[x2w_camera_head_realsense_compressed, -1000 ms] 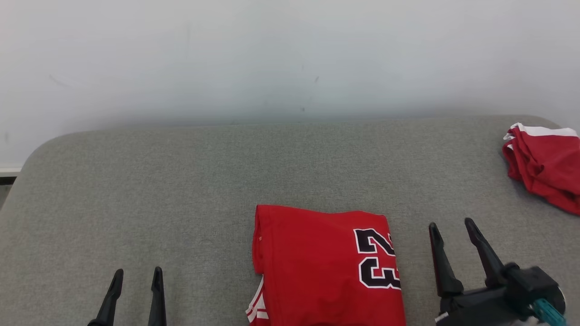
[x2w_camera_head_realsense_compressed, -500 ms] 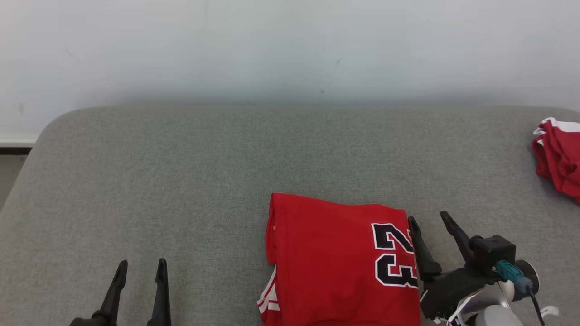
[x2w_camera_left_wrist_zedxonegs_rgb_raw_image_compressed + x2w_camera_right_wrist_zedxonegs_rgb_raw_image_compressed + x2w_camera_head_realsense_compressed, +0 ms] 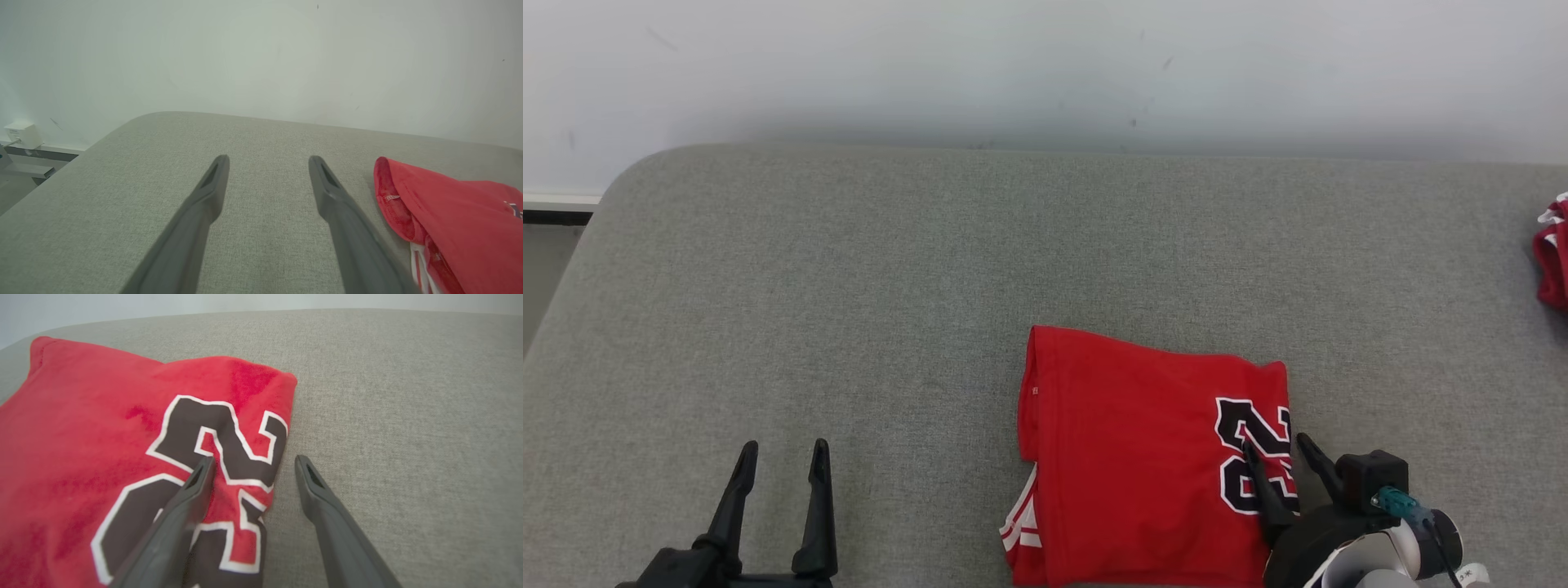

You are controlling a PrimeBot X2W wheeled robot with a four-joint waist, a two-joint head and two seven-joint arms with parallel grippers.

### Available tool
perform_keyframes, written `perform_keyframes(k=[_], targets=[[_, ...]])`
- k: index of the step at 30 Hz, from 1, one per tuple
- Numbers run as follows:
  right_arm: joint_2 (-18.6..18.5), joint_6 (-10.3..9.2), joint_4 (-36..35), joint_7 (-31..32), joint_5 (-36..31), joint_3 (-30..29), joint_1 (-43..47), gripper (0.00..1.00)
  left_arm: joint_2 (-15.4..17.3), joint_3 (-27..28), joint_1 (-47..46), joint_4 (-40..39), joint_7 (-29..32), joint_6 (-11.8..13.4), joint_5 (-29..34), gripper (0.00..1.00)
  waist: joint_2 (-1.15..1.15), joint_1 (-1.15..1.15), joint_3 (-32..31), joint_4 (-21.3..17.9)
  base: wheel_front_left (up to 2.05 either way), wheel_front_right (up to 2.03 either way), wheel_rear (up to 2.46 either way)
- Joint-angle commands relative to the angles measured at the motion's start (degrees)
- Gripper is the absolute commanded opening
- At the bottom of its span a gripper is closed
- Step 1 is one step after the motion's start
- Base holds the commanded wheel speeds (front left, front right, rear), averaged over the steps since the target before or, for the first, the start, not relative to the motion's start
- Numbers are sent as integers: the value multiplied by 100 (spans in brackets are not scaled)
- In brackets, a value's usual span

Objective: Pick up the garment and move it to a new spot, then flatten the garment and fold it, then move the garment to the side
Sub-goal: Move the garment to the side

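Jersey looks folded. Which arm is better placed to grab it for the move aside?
Right. The right gripper is open astride the numbered edge of the jersey, one finger over the cloth. The left gripper is open too, but apart from it.

A grey cloth-covered surface [image 3: 849, 286], its far left corner rounded, stretches across my head view. Lying flat on it, right of centre and close to the near edge, is a red jersey [image 3: 1135, 457] folded into a rough rectangle. A black number 23 outlined in white runs along its right side, and white-striped trim [image 3: 1019, 535] peeks out at its lower left corner. Well apart from it, at the surface's far right edge, I can make out a bunched red-and-white garment [image 3: 1552, 261], cut off by the frame.
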Motion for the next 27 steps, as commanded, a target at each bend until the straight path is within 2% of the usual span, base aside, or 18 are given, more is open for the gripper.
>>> perform_keyframes(k=[1,4,6,8,17,27], targets=[[64,-15,209,-50,64,55,-58,100,2,-9,-64,25,1,-4,-18,100,0,-1,50,32,0,0,0],[122,-15,450,-52,113,153,-78,100,1,-17,-95,31,1,4,-32,100,0,-1,71,36,0,0,0],[168,-15,558,-16,222,249,-78,34,0,-26,-95,37,1,8,-44,100,0,-1,85,41,0,0,0],[179,-15,600,-46,312,344,-93,0,-1,-22,-93,36,1,21,-37,100,0,-1,99,30,0,0,0],[-402,-19,406,-72,469,529,-712,0,-4,-105,-253,5,1,32,-81,100,0,-1,309,-123,0,0,0],[-1653,-16,-369,324,670,770,-1817,0,-4,-379,-900,-121,1,-57,46,100,0,-1,1270,-562,0,0,0]])
